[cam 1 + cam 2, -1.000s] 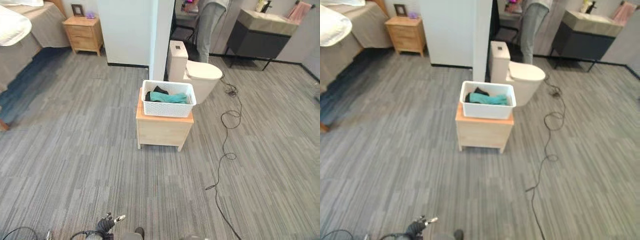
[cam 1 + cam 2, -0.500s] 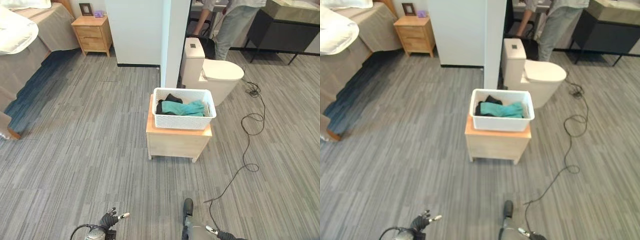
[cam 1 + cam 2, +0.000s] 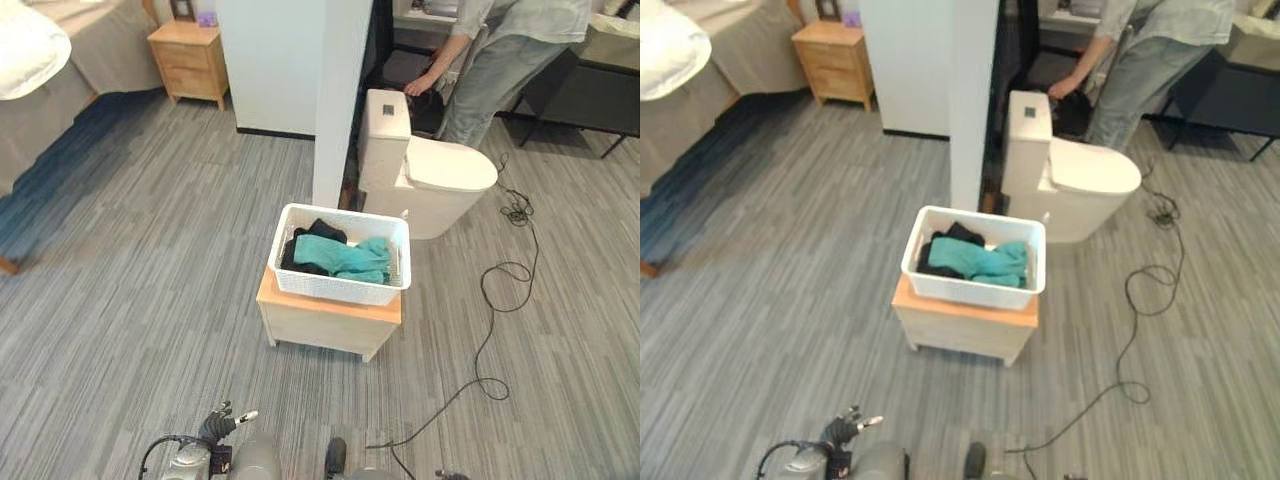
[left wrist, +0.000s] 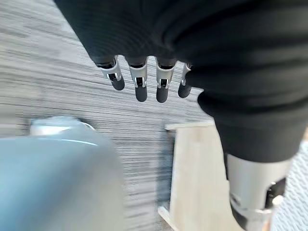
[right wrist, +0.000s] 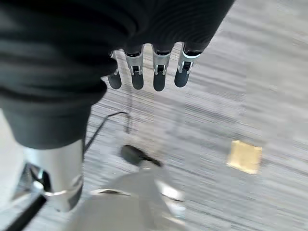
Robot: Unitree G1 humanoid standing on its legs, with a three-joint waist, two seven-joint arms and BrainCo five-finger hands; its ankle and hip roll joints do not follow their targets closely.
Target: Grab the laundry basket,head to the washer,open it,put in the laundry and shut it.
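1. the white laundry basket [image 3: 340, 256] sits on a low wooden stand [image 3: 325, 321] just in front of a toilet [image 3: 425, 175]; a careless reach could likely shove it off the back edge.
2. the left hand [image 4: 139, 77] and right hand [image 5: 154, 72] hang low with relaxed, straight fingers, holding nothing.
3. the basket is perforated plastic, holding teal [image 3: 345, 256] and black clothes [image 3: 305, 246] below its rim.

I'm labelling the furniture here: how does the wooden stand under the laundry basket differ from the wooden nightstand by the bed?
The stand sits out on the open floor, while the nightstand stands at the far wall beside the bed. The stand carries the white laundry basket with teal and black clothes; the nightstand holds small items on top. The nightstand's front shows drawers; the stand's visible sides look plain. Both are light wood.
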